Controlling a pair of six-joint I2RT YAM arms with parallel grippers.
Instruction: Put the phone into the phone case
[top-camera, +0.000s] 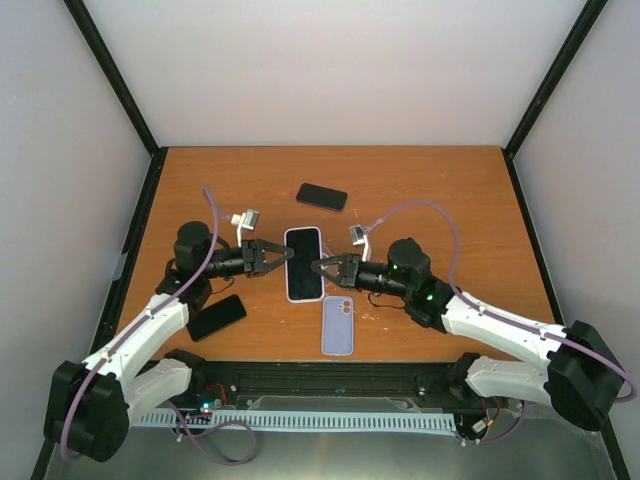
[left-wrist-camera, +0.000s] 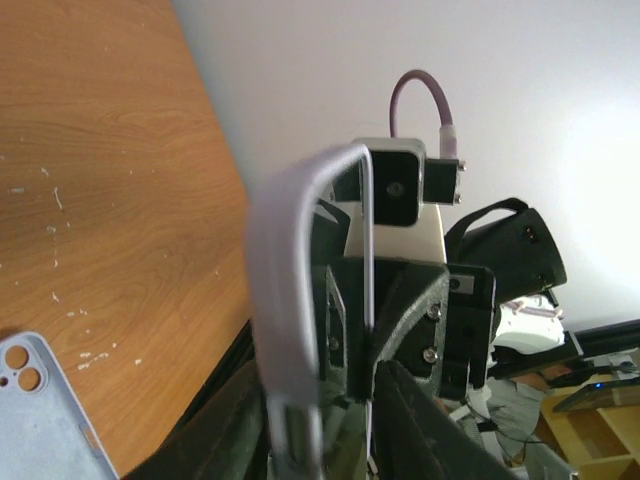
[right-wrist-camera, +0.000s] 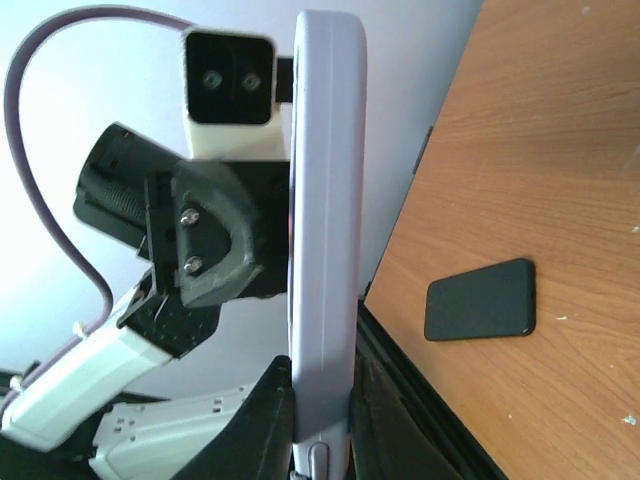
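A lilac phone case (top-camera: 303, 263) with a dark face is held above the table's middle between both grippers. My left gripper (top-camera: 283, 257) is opening at its left long edge, and in the left wrist view (left-wrist-camera: 372, 360) its jaws are around the case's thin wall (left-wrist-camera: 366, 250). My right gripper (top-camera: 322, 268) is shut on the right long edge, and the right wrist view (right-wrist-camera: 322, 370) shows both fingers pressed on the case's thick side (right-wrist-camera: 325, 200). I cannot tell whether the dark face is a phone. Two black phones lie flat, one at the back (top-camera: 321, 196) and one front left (top-camera: 216, 317).
A light blue case or phone back with camera holes (top-camera: 338, 325) lies near the front edge, also in the left wrist view (left-wrist-camera: 40, 400). The front-left black phone shows in the right wrist view (right-wrist-camera: 480, 300). Black frame posts and white walls enclose the wooden table (top-camera: 440, 200).
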